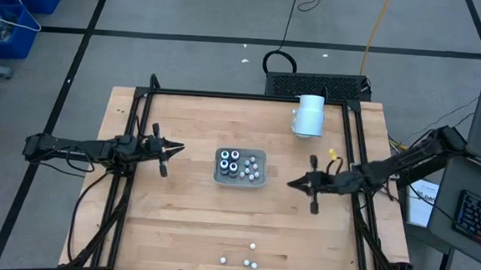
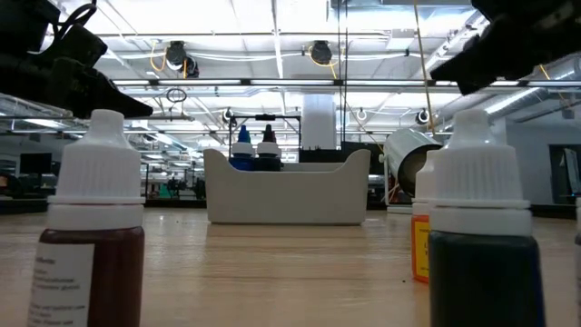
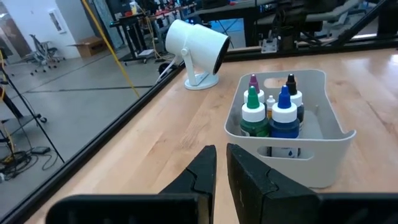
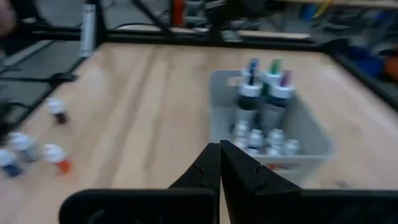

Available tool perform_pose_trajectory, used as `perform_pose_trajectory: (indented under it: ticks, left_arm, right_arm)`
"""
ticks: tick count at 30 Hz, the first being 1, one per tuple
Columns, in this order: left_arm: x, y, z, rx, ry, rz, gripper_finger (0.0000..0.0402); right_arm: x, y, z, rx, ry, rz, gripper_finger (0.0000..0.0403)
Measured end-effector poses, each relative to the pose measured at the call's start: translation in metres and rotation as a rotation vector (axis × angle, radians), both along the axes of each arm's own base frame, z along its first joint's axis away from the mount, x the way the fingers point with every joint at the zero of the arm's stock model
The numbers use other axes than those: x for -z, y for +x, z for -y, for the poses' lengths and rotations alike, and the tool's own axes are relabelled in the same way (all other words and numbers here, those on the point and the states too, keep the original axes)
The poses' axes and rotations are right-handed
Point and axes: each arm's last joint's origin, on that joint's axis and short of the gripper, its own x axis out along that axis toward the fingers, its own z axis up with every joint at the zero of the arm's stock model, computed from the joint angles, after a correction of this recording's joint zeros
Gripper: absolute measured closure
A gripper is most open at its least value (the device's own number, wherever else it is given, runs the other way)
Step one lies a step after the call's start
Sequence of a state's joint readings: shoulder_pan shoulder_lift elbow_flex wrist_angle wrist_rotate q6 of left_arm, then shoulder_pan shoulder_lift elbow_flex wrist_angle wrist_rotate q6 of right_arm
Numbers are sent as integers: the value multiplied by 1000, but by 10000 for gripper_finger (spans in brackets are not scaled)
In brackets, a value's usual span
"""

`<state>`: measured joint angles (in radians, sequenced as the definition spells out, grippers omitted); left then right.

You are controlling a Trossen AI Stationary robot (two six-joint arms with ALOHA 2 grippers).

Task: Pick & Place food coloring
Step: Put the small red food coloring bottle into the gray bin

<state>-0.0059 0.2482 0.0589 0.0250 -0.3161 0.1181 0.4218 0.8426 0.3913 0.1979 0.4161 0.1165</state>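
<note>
The food coloring bottles are small, with white caps; only the four larger ones in the tray have coloured tips. Several stand upright in a pale grey tray [image 1: 239, 178] at the table's middle, where green and blue ones [image 3: 268, 117] show in front. Loose bottles [image 1: 250, 247] stand on the wood by the near edge. In the low view two of them loom close, one brown-red [image 2: 91, 245] and one dark teal [image 2: 481, 259]. My left gripper [image 1: 179, 149] hovers left of the tray, shut, with only a slit between its tips [image 3: 221, 163]. My right gripper [image 1: 291, 185] hovers right of the tray, shut [image 4: 219, 155].
A large white cylinder on a foot [image 1: 308, 116] stands near the table's far right corner. A black frame [image 1: 226, 96] runs round the table. Bare wood lies between the tray and the loose bottles [image 4: 37, 149] near the front edge.
</note>
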Motion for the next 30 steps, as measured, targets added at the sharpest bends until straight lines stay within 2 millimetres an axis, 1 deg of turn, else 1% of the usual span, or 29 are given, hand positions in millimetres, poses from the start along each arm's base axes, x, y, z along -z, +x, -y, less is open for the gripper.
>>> perform_pose_trajectory:
  ticks: [3,7,11,17,23,26,30]
  left_arm:
    - [0,0,0,-4,-25,8,355]
    - [0,0,0,-3,-21,7,355]
    - [0,0,0,-5,-34,12,355]
    - [0,0,0,-6,-36,13,355]
    - [0,0,0,-6,19,-4,355]
    - [0,0,0,-12,25,-6,355]
    - [0,-1,-3,-109,46,-10,355]
  right_arm:
    - [12,-12,7,2,-21,31,403]
    - [26,-25,15,12,7,163,403]
    - [36,-33,21,25,4,189,403]
    - [37,-42,26,24,-42,243,403]
    - [29,-46,28,31,-37,325,403]
    - [27,-46,27,25,-65,336,403]
    - [26,-46,27,18,-116,348,403]
